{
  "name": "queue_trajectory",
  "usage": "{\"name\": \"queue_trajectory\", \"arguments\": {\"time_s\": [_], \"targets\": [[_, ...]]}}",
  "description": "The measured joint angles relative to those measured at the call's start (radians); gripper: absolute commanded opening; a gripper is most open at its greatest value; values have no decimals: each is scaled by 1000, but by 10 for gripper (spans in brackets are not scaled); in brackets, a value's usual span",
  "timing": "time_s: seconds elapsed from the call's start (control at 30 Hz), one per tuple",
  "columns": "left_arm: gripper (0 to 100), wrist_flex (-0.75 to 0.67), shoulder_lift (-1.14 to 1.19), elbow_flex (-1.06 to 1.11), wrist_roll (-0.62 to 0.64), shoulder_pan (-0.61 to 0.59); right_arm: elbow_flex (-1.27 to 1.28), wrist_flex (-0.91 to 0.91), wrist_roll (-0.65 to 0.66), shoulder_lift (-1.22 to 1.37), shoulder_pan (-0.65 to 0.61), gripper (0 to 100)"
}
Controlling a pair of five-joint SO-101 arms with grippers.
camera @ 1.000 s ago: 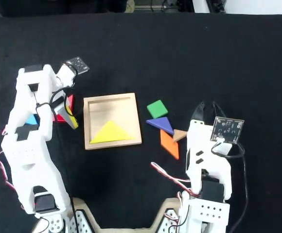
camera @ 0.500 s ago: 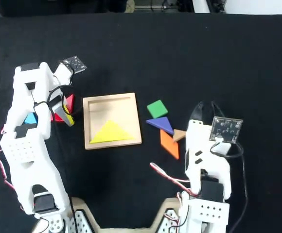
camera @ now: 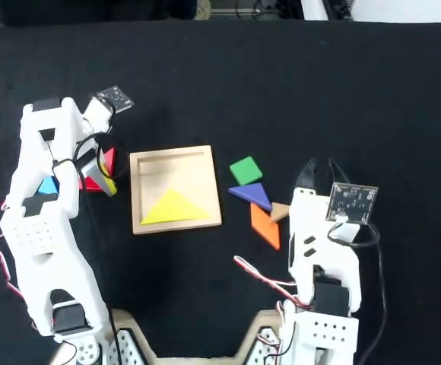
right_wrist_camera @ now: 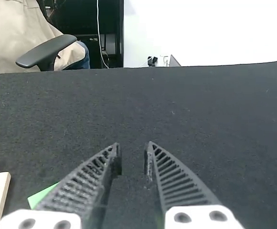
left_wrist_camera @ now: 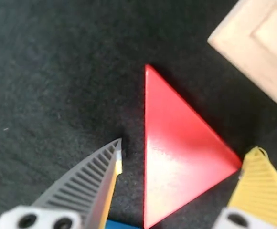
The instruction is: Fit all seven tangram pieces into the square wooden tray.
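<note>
Two left jaws stand apart, one on each side of the red triangle (left_wrist_camera: 176,157), which lies flat on the black counter (camera: 319,84) just beside the wooden tray (camera: 138,190). Narrowly parted, the right jaws grip nothing, near the green square (camera: 245,170). Yellow triangle (camera: 173,207) lies inside the tray; purple triangle (camera: 252,195) and orange piece (camera: 264,226) lie outside it, beside the right arm.

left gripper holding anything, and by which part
Nothing gripped: the left gripper stands open astride the flat red triangle piece, yellow finger by one corner, grey finger clear.
</note>
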Motion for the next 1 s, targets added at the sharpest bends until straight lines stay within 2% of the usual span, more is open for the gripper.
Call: {"name": "queue_trajectory", "arguments": {"time_s": [0.2,0.53,0.8,1.0], "targets": [[309,-14,-2,14,17,0,0,0,0,0,0,96],[298,-15,-3,17,21,-3,0,0,0,0,0,96],[180,-11,-18,18,23,-3,0,0,0,0,0,96],[177,2,-63,-6,25,-8,0,0,0,0,0,96]]}}
